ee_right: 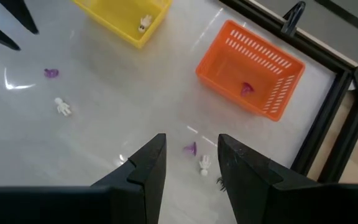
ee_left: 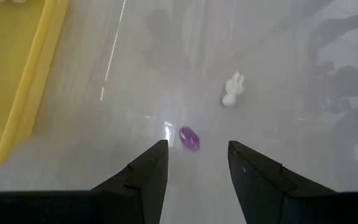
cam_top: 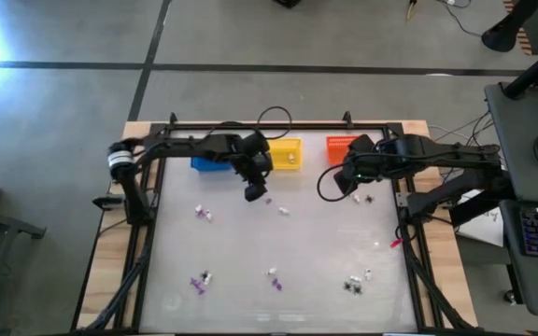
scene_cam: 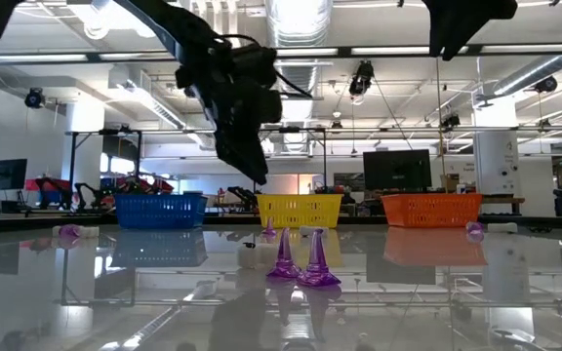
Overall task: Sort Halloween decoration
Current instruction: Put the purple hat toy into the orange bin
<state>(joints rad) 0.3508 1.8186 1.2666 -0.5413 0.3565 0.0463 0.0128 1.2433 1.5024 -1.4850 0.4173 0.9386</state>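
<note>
- My left gripper (ee_left: 193, 163) hung fingers apart over a purple trinket (ee_left: 189, 138), beside the yellow basket (ee_left: 27, 93).
- My right gripper (ee_right: 188, 157) waited, fingers apart, near the orange basket (ee_right: 229, 56).

No readable text — no labels, brands or numbers anywhere.

I see a blue basket (scene_cam: 160, 208), a yellow basket (scene_cam: 300, 209) beside it and an orange-red basket (scene_cam: 430, 208) beyond; purple trinkets (scene_cam: 301, 259) and white trinkets (ee_left: 232, 89) dot the pale glossy worktop (cam_top: 325, 261).
</note>
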